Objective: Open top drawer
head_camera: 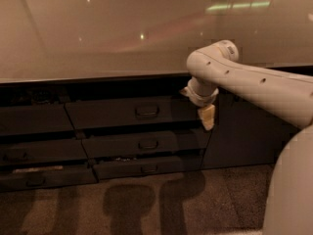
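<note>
The top drawer [105, 114] sits directly under the edge of the pale surface [98, 38], in the middle stack of dark fronts. Its small rectangular handle [146, 111] is at the centre of the front. Below it are two slimmer drawers [117, 147] with the same kind of handle, and more dark fronts [34, 120] lie to the left.

The end effector [207, 117] hangs downward by the right end of the top drawer front, well apart from the handle. It is wide open, but I cannot tell whether it touches the front. The white arm [254, 84] reaches in from the right, crossing a dark cabinet panel [239, 138]. Shadows fall on the speckled floor [63, 212].
</note>
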Robot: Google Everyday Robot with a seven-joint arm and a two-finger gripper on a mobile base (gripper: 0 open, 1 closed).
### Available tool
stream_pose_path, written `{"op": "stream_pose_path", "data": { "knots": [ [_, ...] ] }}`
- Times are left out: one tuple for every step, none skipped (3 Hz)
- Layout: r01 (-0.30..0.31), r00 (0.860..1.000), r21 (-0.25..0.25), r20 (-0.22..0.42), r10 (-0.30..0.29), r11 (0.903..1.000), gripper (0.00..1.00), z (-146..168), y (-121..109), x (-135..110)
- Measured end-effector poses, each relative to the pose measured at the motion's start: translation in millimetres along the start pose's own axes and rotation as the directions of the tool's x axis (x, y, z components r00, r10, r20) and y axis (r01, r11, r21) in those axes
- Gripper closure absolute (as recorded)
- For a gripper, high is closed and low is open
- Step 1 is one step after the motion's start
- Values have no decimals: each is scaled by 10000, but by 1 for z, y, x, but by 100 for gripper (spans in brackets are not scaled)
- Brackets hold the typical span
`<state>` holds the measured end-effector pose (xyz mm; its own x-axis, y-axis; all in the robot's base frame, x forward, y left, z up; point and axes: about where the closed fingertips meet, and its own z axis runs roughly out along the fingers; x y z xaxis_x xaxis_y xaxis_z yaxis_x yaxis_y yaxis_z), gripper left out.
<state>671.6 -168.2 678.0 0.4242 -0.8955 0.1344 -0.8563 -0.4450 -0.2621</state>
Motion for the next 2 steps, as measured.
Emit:
{"op": "stream_pose_path", "data": {
  "knots": [
    [793,9968,-13,129,-793,9969,0,1,0,-4],
    [760,9970,-46,163,-759,9971,0,3,2,-4]
  ]
}}
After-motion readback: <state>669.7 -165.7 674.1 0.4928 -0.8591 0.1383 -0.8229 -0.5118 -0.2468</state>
